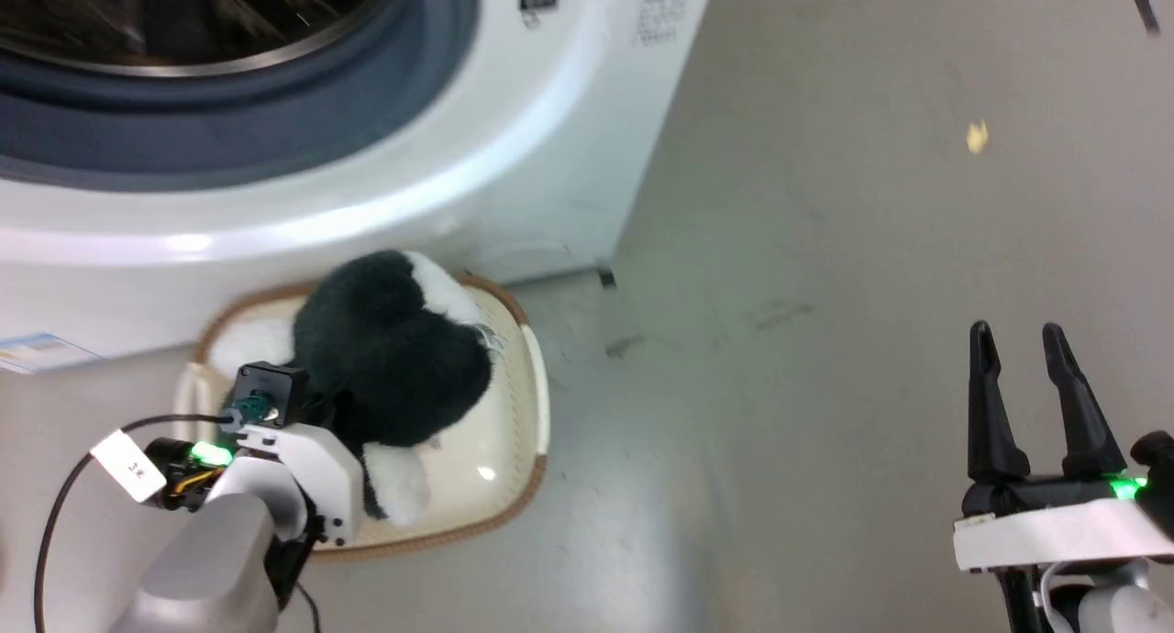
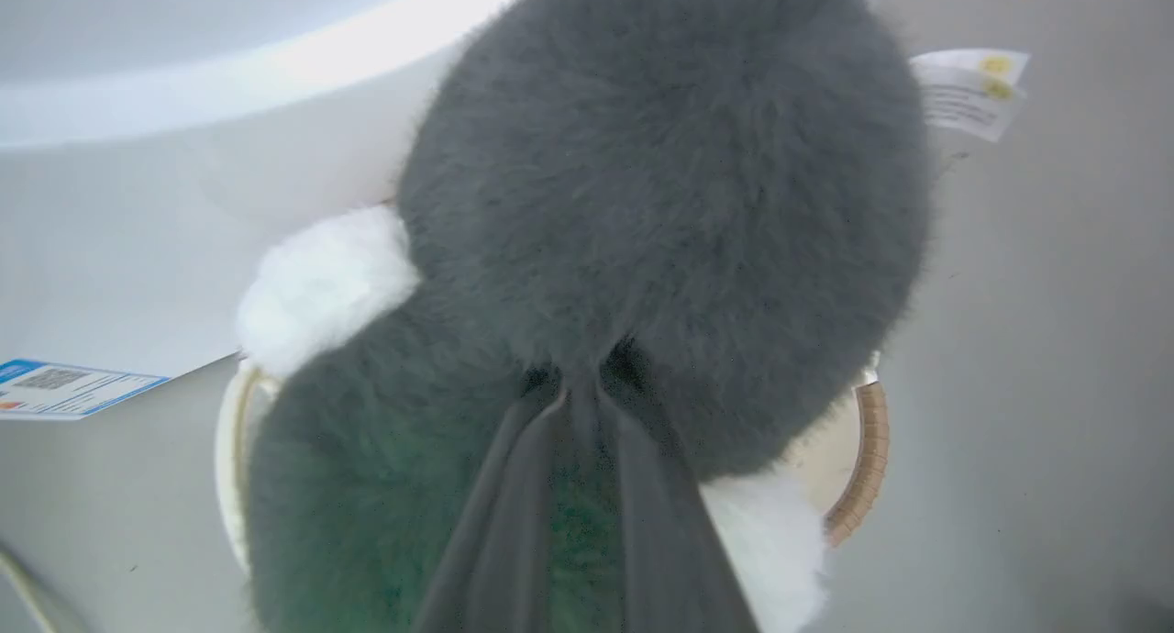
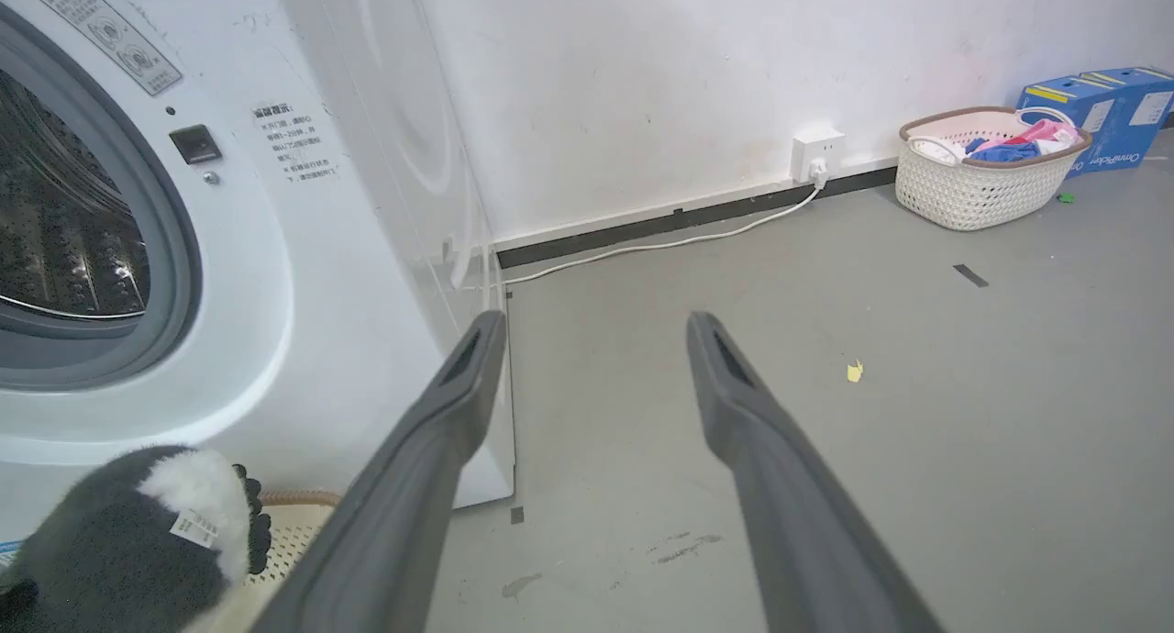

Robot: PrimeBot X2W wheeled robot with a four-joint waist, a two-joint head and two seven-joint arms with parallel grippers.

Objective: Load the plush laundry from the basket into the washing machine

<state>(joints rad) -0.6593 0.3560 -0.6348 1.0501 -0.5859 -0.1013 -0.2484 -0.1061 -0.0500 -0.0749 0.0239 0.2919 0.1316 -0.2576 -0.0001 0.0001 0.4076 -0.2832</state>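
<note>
The drum mouth point(image 1: 229, 9) stands open above the basket point(image 1: 527, 468) — a way in for me. The washer point(image 1: 569, 183) front crowds the basket's far rim, the plush point(image 1: 394, 358) fills most of it — open floor point(image 1: 825, 339) lies to my right.

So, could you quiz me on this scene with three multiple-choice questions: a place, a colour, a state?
1. Where is the basket? A) on the floor before the washing machine B) atop the machine C) inside the drum
2. What colours is the plush laundry? A) red, blue B) black, white C) yellow
3. How is the right gripper? A) shut on the basket B) shut on a towel C) open, empty
1 A: it stands at the machine's foot. 2 B: dark fur with white patches. 3 C: its fingers stand apart over bare floor.
</note>
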